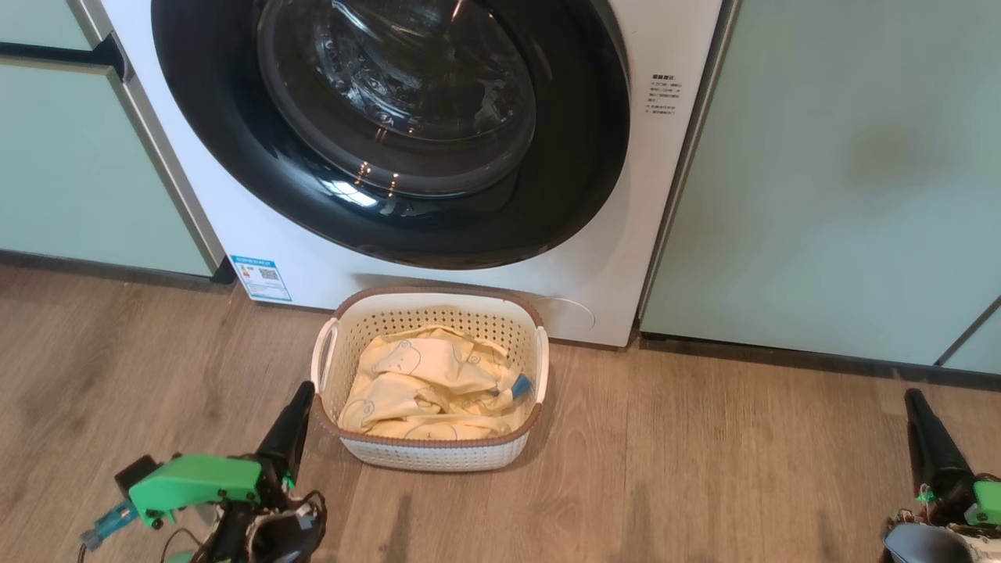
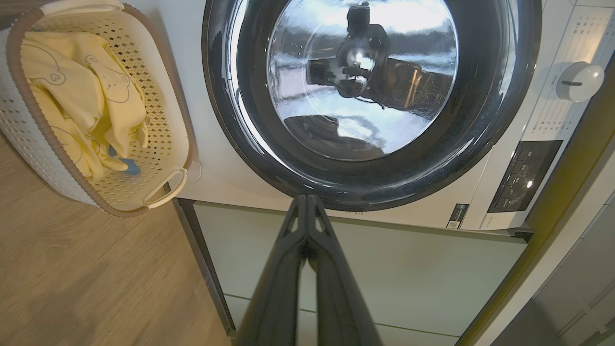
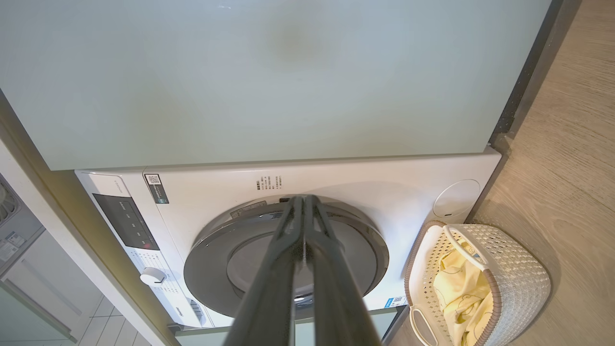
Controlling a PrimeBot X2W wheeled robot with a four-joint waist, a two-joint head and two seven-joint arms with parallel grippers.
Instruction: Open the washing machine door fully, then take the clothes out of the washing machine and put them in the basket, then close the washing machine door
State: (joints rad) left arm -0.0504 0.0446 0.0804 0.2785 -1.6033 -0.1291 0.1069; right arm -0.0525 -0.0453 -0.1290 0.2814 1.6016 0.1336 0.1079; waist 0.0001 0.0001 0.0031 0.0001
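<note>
The washing machine door (image 1: 391, 211) sits flush on the white washing machine (image 1: 672, 195), up top in the head view. Lower left, the left gripper (image 1: 303, 389) has its fingers pressed together, tip just beside the basket (image 1: 438, 293). The basket stands on the wood floor (image 1: 704, 469) right before the machine, yellow bear-print clothes (image 1: 426, 383) heaped inside. Far right, the right gripper (image 1: 913, 395) is pressed together too, well apart from the basket.

Pale green cabinets (image 1: 821, 172), wood floor (image 1: 704, 469)
</note>
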